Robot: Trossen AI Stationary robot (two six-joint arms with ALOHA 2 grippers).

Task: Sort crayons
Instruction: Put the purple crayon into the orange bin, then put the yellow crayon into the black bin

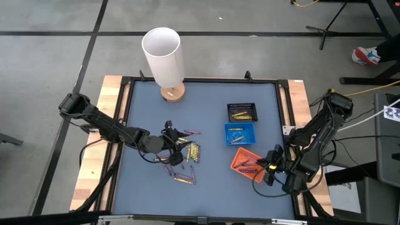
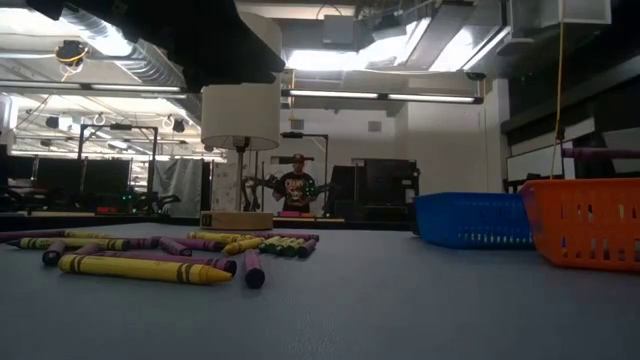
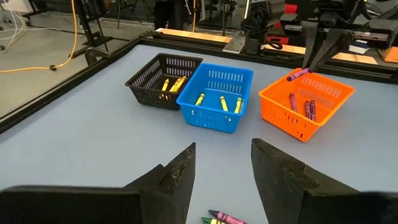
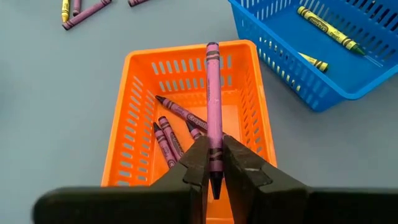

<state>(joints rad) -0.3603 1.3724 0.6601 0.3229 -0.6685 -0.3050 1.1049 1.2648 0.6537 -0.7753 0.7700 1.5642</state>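
Note:
Loose yellow and purple crayons [image 1: 186,155] lie in a pile left of the table's middle, seen close in the low view [image 2: 140,268]. My left gripper [image 1: 167,139] hovers open at the pile's far-left side, its fingers [image 3: 180,177] apart with nothing between them. My right gripper [image 4: 215,168] is shut on a purple crayon [image 4: 212,99] above the orange tray [image 4: 124,99], in which several purple crayons lie. The blue tray [image 1: 240,141] and the black tray [image 1: 242,105] hold yellow crayons. My right gripper pinches the purple crayon near its pointed end [image 4: 214,149] between the two fingers. The fingers slant down from the table's near right, and the crayon lies along them. Its long blunt end sticks out ahead over the orange tray, lifted clear.
A white lamp [image 1: 164,53] on a wooden foot stands at the table's far edge. The three trays sit in a row right of the middle, from black at the far end through blue to orange [image 1: 236,164] at the near end. Bare blue mat [image 1: 212,194] lies near the front.

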